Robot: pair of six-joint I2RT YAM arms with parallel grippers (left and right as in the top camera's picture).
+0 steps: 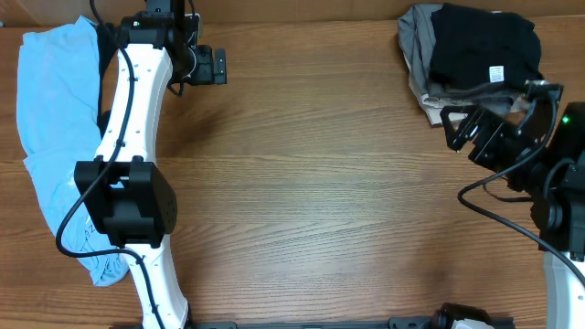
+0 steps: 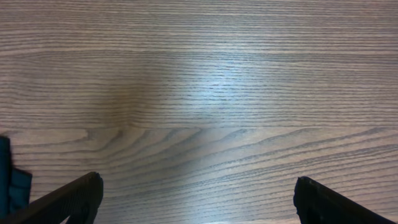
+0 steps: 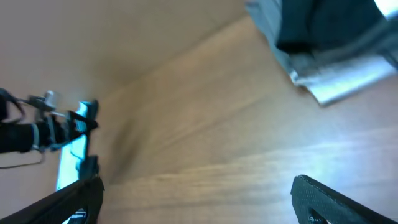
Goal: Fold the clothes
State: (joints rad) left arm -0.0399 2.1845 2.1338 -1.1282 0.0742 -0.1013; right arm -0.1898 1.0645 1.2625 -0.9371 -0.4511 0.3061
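The left arm's fingers point(image 1: 219, 66) are spread wide and hold nothing. They hang over the brown wood-grain worktop point(image 1: 320, 201) near its far edge, towards the far left corner, and the wrist view shows only bare wood between them. The right arm's fingers point(image 1: 462, 128) are also spread wide and empty. They are near the right edge, just beside the stack of folded clothes, and they do not touch it.

That stack sits in the far right corner, where a folded black garment point(image 1: 480, 46) lies on top of a folded grey garment point(image 1: 416, 55). A small white label point(image 1: 496, 73) shows on the black garment near its front edge, its print too small to read. A crumpled light blue garment point(image 1: 50, 137) lies unfolded along the left edge, partly under the white left arm point(image 1: 137, 119).
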